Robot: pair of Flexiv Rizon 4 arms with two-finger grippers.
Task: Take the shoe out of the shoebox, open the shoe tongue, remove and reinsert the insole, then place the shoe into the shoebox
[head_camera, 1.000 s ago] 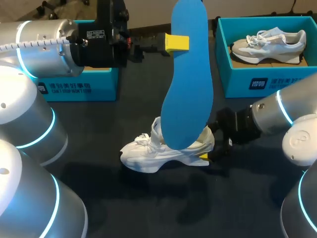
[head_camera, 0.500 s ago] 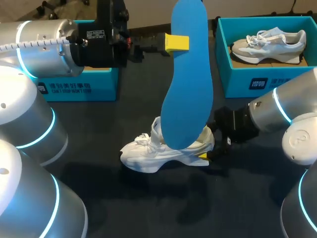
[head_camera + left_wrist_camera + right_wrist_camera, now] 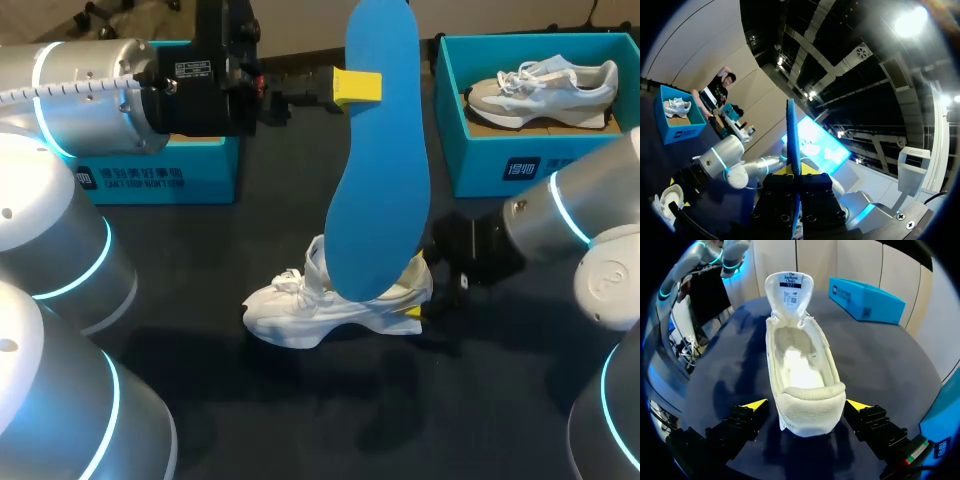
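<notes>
Barely anything has shifted: your right arm has eased back a touch, while the shoe, the insole and the left arm have held. The left claw (image 3: 360, 88) is clamped on one side edge of the long blue foam insole (image 3: 380, 170), which is held roughly flat, level with it, clear of the shoe. The white mesh sneaker (image 3: 330, 310) stands on the dark bench (image 3: 300, 420), its heel between the right claw's (image 3: 807, 405) spread tips, unpinched. Removal looks done. Reinsertion comes next, so steady that heel.
</notes>
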